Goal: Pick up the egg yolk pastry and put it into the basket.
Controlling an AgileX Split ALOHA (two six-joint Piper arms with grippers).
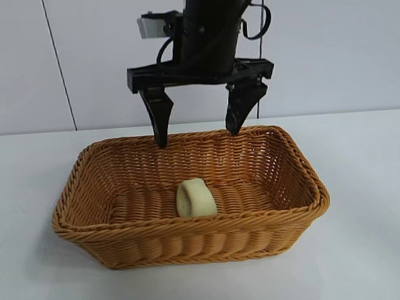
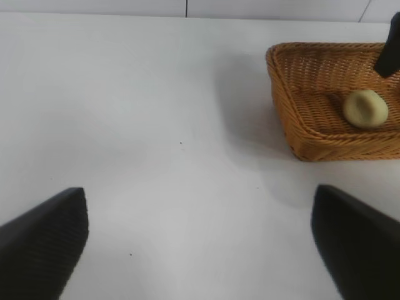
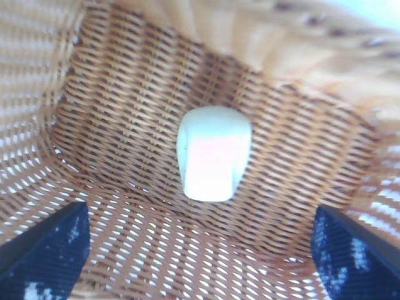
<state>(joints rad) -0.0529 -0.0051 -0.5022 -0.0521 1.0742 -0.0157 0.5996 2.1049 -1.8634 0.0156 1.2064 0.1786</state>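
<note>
Egg yolk pastry (image 1: 195, 198) inside basket (image 1: 193, 244), right gripper (image 1: 199, 131) spread wide above

The right gripper (image 1: 197, 125) hangs pointing down at the far middle, jaws spread wide and empty. The left gripper (image 2: 200, 250) is parked low, jaws wide apart.

Below my right gripper (image 1: 197, 128) a plain white bench (image 1: 377, 234) carries just one thing directly on its surface, the golden-brown woven basket (image 1: 193, 243), which sits flat on it, off to one side ahead of my left gripper (image 2: 200, 244).
</note>
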